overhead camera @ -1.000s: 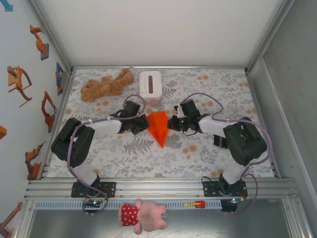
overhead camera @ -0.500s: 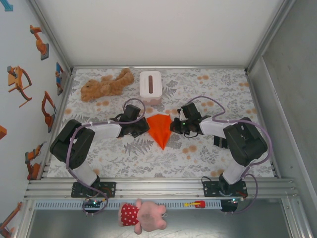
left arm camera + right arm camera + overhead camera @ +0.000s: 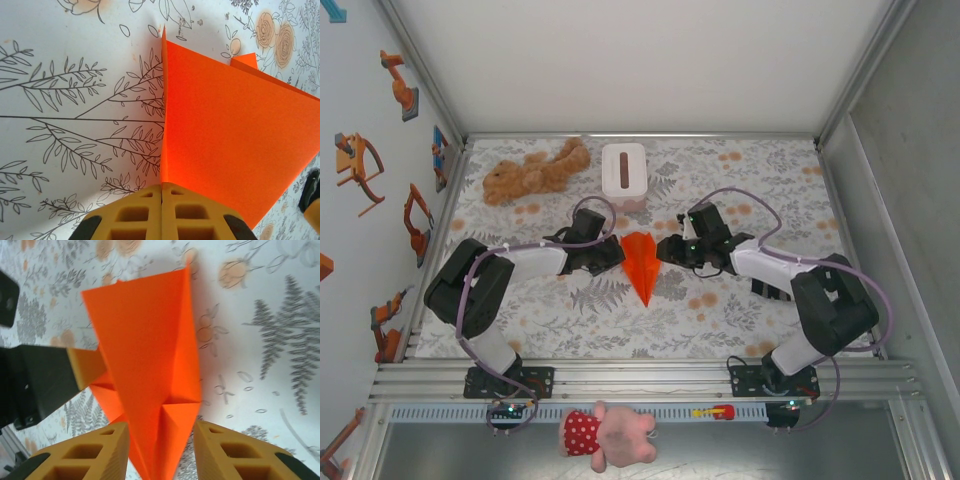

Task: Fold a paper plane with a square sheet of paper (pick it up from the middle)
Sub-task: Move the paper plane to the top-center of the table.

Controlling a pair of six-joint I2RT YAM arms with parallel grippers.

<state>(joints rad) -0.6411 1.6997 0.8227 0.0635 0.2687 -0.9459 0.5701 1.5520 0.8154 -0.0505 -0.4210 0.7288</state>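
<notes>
While the left gripper (image 3: 161, 189) pinches the orange paper plane (image 3: 642, 263), the right gripper (image 3: 161, 429) straddles it with spread fingers (image 3: 90, 455). A floral tablecloth (image 3: 580, 315) lies beneath, white walls (image 3: 640, 60) behind.

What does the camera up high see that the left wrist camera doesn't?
From up high: a brown teddy bear, a white tissue box and a pink plush toy. From the left wrist, close up: the left gripper shut on the paper plane's standing edge. Both: the orange paper plane and the flowery tablecloth.
</notes>
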